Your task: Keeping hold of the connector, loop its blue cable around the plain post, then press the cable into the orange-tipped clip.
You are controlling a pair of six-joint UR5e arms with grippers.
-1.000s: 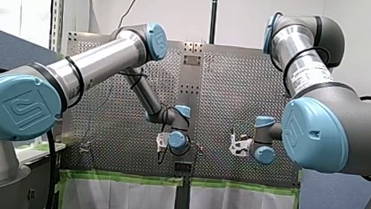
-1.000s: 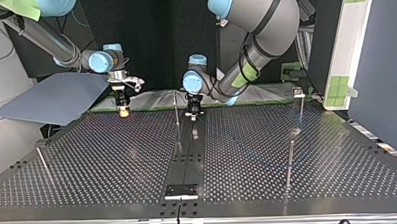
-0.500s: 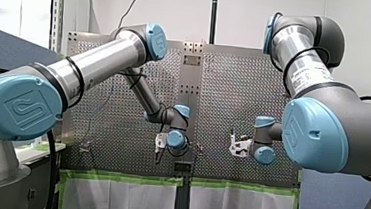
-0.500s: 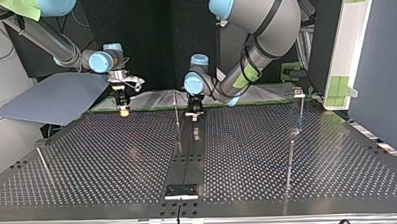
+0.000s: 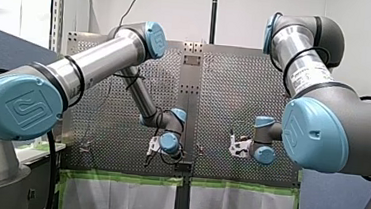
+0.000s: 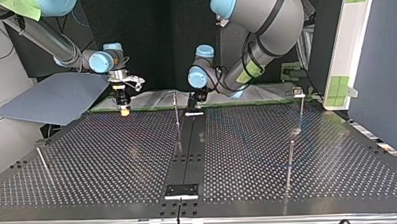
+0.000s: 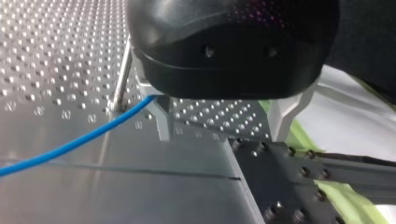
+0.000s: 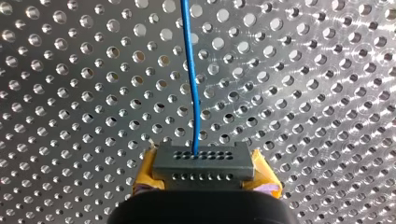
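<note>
Between yellow pads, right hand clamps grey rectangular connector, blue cable; left hand metal fingers apart.

Perforated metal table, with a smooth seamed strip under my left gripper. Thin upright post planted in it just beside one finger, blue cable stretched past the post's foot and away over the strip.

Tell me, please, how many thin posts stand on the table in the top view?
4 posts: one at the middle, two at the view's right, one near its left edge. Others may be hidden.
</note>
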